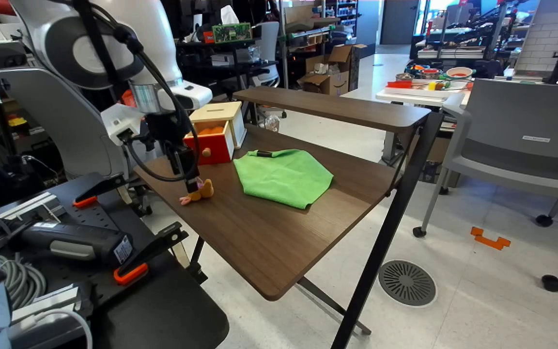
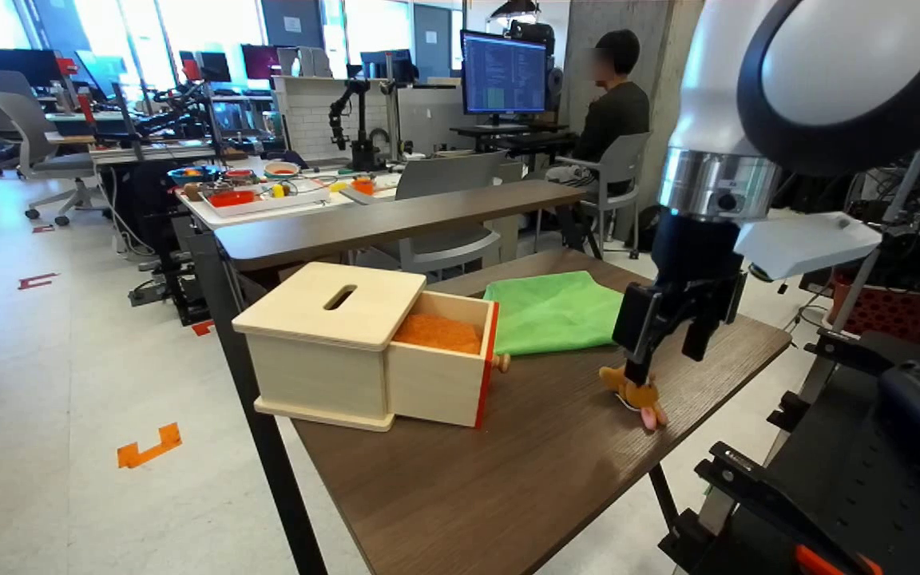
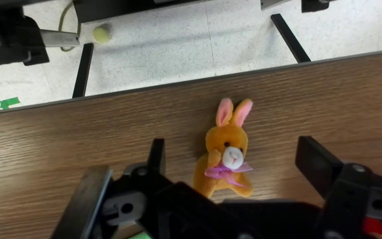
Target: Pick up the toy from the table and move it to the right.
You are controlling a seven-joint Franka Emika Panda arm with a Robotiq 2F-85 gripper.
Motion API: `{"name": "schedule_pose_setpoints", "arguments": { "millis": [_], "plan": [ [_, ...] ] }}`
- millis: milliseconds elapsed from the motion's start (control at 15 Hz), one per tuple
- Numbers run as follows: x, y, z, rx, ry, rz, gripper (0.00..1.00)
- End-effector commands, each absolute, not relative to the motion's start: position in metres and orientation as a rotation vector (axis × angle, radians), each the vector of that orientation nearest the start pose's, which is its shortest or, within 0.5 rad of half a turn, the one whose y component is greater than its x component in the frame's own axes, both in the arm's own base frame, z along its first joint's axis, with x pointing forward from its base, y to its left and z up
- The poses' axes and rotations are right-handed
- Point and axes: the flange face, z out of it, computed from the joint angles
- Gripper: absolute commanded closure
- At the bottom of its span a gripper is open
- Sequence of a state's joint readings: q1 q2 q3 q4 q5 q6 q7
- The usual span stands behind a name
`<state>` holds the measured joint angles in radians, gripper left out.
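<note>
A small, orange-tan plush rabbit toy (image 3: 227, 149) lies face up near an edge of a rectangular, dark brown, wood-grained table (image 1: 269, 261). In the wrist view its pink-lined ears point towards that edge; the white muzzle and a sheer purple ribbon (image 3: 222, 172) at the neck face the camera. The black two-fingered gripper (image 3: 234, 156), carried by a white-and-grey robot arm (image 2: 755, 104), stands over the toy with its jaws spread wide: the fingers (image 3: 315, 166) lie to either side of the body, and bare tabletop shows between each and the plush. In both exterior views a fingertip overlaps the toy along the line of sight; the height of the tips above the surface cannot be told. A bright green cloth (image 1: 284, 177) lies flat near the toy, a strip of brown surface between them. Near the cloth stands a pale wooden box (image 2: 320, 367) with an oblong slot in its lid; the box's drawer (image 2: 436, 387), red-fronted with a round wooden knob (image 2: 501, 363), stands partly out and holds orange material (image 2: 438, 331) — its kind unclear. A narrow, dark brown raised shelf (image 1: 337, 107) runs along the back of the table on a black metal frame (image 1: 393, 219). Beside the table, a black workbench (image 1: 177, 315) bears black-and-orange clamps (image 1: 158, 244). In an exterior view a dark-haired person (image 2: 616, 108) sits on a grey chair (image 2: 624, 156).
</note>
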<state>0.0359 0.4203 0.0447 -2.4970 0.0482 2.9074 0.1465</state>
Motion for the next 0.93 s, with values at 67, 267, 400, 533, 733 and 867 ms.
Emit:
{"name": "schedule_pose_setpoints", "arguments": {
  "millis": [67, 267, 400, 533, 733, 867],
  "plan": [
    [0.484, 0.046, 0.093, -3.090, 0.220, 0.001, 0.00],
    [0.493, 0.048, 0.084, -3.092, 0.202, 0.004, 0.34],
    [0.496, 0.043, 0.084, -3.098, 0.207, 0.020, 0.51],
    [0.497, 0.034, 0.088, -3.104, 0.226, 0.026, 0.66],
    [0.497, 0.016, 0.102, -3.107, 0.272, 0.003, 0.88],
    [0.498, 0.002, 0.114, -3.101, 0.305, -0.013, 0.98]
  ]
}}
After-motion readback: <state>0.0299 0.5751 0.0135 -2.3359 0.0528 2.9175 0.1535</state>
